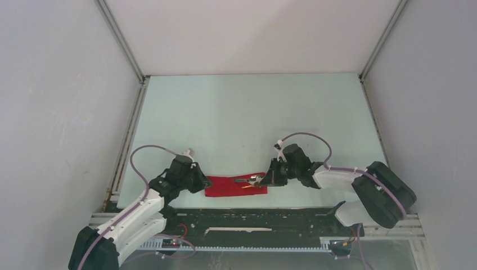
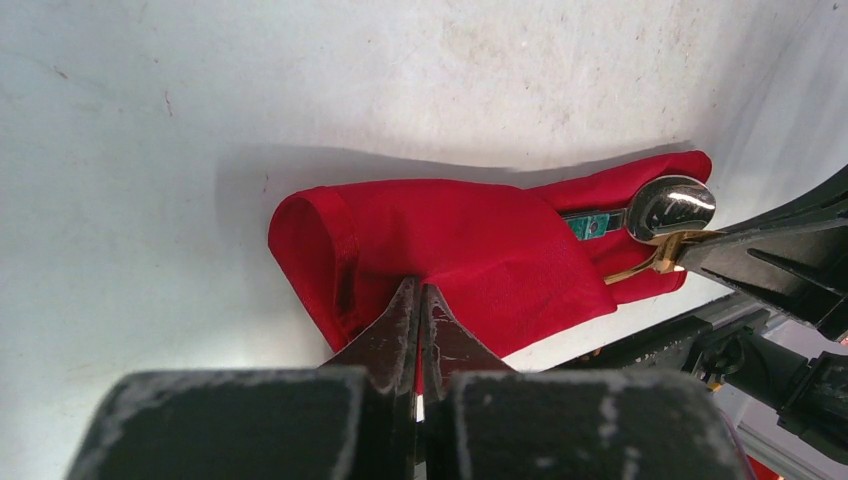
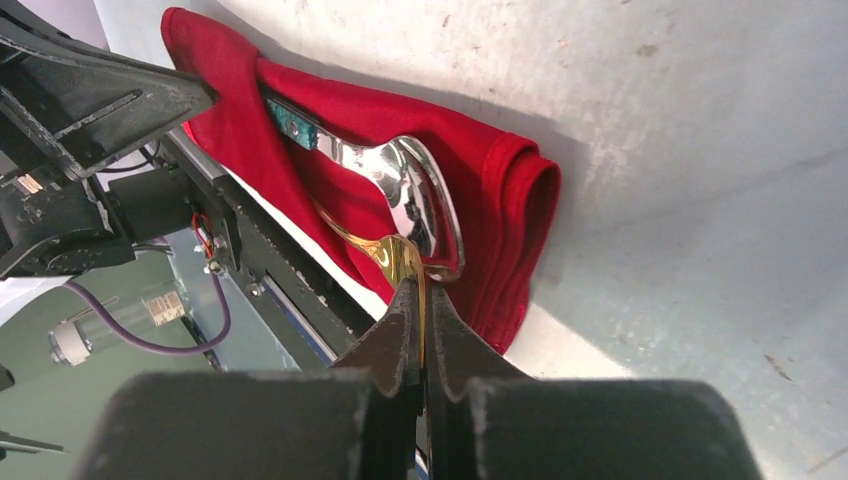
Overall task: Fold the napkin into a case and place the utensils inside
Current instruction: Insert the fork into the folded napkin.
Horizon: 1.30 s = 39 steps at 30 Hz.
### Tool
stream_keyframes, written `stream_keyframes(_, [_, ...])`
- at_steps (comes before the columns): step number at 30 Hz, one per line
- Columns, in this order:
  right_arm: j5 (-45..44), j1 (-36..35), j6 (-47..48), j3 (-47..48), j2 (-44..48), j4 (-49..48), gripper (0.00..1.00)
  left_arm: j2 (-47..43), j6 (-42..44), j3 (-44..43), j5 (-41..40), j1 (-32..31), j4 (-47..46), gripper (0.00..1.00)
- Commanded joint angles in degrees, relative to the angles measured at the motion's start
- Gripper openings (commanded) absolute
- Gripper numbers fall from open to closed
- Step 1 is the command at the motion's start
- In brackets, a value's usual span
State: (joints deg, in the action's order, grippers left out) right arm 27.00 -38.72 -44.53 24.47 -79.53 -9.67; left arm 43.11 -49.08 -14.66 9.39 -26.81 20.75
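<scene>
The left claw (image 2: 420, 300) is pinched tight onto the top of the case (image 2: 480, 245), whose rolled left end is seen just beyond the fingertips. The case is laid on the table (image 1: 253, 112) between the two claws. At its right end the spoon (image 3: 425, 190) is tucked under a fold, with its bowl exposed just ahead of the right claw (image 3: 418, 298), which is clamped on the fork (image 3: 388, 252).
</scene>
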Motion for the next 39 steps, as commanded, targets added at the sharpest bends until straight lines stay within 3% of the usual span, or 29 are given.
stream_keyframes(1, [-2.3, -2.6, -3.5, 2.0, -0.7, -4.0, 0.00, -0.2, -0.2, 0.6, 0.0, 0.4, -1.0, 0.00])
stream_keyframes(22, [-8.0, -10.4, -11.1, 5.2, -8.2, -9.8, 0.00, -1.0, 0.3, 0.5, 0.1, 0.4, -0.8, 0.00])
stream_keyframes(35, [-13.8, -14.2, -10.5, 5.4, 0.4, 1.4, 0.27, -1.1, 0.5, 0.4, -0.1, 0.4, -0.8, 0.00])
stream_keyframes(39, [-14.0, -14.6, -9.9, 5.5, 1.0, 2.3, 0.42, -0.9, 0.6, -0.1, -0.2, 0.4, -0.8, 0.00])
